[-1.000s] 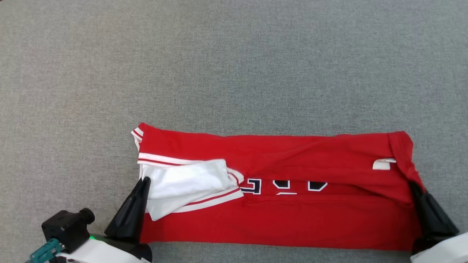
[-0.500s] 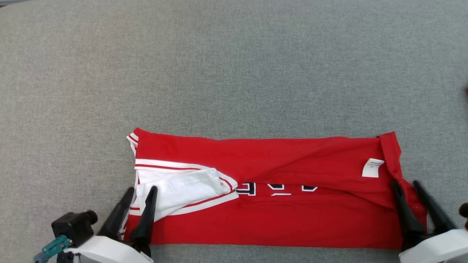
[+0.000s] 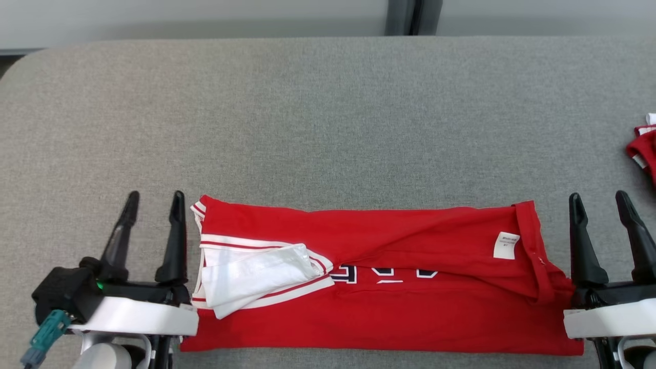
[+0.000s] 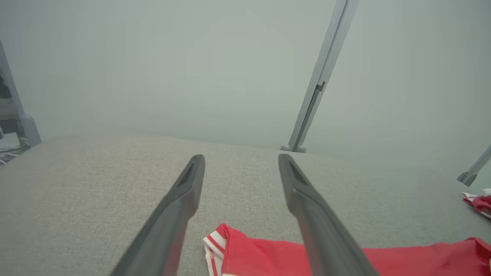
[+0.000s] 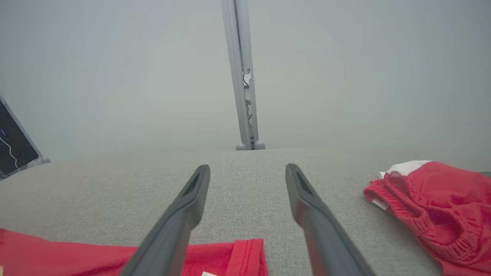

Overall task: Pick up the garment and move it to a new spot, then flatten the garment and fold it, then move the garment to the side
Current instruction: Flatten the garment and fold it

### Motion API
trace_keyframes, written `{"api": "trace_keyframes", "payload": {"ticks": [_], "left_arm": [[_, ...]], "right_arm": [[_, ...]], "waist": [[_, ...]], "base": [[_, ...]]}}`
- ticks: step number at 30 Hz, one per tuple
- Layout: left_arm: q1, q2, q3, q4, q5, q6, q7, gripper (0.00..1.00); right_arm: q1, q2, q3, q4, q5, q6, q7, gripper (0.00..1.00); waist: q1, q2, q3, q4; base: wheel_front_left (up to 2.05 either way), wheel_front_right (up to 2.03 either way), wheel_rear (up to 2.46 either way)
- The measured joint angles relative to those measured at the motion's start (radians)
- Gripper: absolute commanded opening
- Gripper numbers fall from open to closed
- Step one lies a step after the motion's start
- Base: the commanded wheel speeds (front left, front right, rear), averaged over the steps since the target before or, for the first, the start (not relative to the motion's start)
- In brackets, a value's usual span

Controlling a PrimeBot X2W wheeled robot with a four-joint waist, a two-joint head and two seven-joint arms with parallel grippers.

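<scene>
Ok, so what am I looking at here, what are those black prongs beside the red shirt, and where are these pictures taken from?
This is a two-armed robot folding clothes. The prongs are its grippers' fingers. The top-down picture is from a camera on its head, looking down at a grey table: the left gripper and right gripper stand open, one at each end of the red garment, folded into a long band. Neither holds anything. The other two pictures come from a camera on each wrist, looking along that gripper's fingers. A second red garment lies bunched farther to the right.
</scene>
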Motion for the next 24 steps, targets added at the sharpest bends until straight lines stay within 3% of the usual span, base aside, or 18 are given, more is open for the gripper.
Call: {"api": "trace_keyframes", "payload": {"ticks": [4, 9, 24], "left_arm": [[0.007, -0.044, 0.087, -0.012, 0.092, -0.033, 0.000, 1.00], [0.048, -0.050, 0.126, 0.022, 0.158, -0.073, 0.000, 1.00], [0.074, -0.060, 0.144, 0.109, 0.181, -0.129, 0.000, 1.00]], "right_arm": [[-0.008, 0.006, 0.013, 0.006, -0.030, 0.000, -0.023, 1.00], [-0.004, 0.007, 0.023, 0.032, -0.040, 0.000, -0.027, 1.00], [0.009, 0.010, 0.031, 0.071, -0.036, 0.000, -0.027, 1.00]], "waist": [[0.0000, 0.0000, -0.038, -0.002], [0.0000, 0.0000, -0.075, -0.007], [0.0000, 0.0000, -0.076, -0.005]], "base": [[0.00, 0.00, 0.00], [0.00, 0.00, 0.00], [0.00, 0.00, 0.00]]}}
